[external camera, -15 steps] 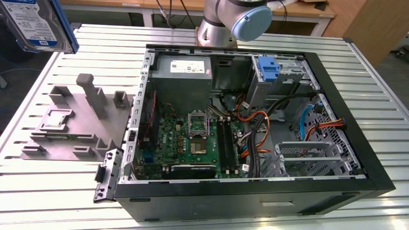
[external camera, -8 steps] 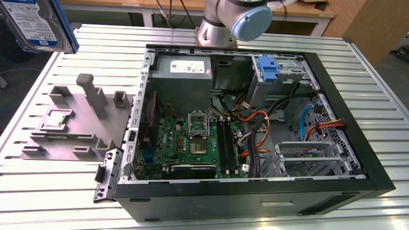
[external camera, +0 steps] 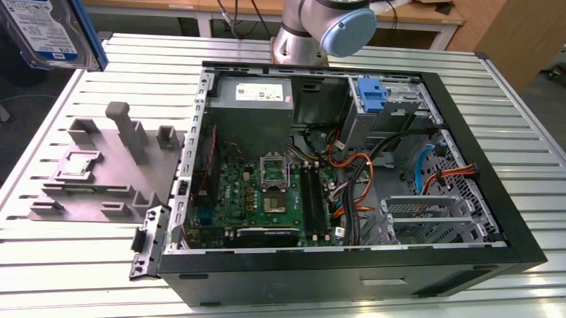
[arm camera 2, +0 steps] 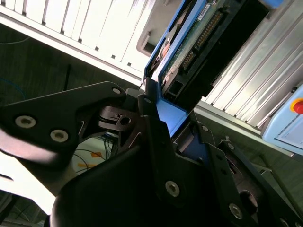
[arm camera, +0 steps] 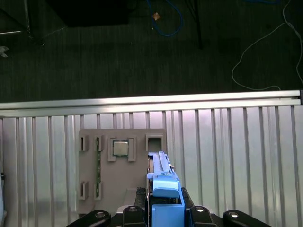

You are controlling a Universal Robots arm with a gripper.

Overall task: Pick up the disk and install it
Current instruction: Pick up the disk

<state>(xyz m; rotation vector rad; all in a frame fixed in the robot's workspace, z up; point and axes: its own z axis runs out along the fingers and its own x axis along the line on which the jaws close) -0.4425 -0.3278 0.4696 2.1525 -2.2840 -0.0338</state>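
One disk [external camera: 49, 30] is gripped by its blue bracket [arm camera 2: 169, 109] in our closed claw [arm camera 2: 173, 124], held high above the table [external camera: 79, 268], we judge to clear the case [external camera: 336, 278].

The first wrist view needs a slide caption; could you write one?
Gripper holds the disk above the grey fixture tray on the slatted table.

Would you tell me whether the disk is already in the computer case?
Out: the tool grips the disk above the table, apart from the case.
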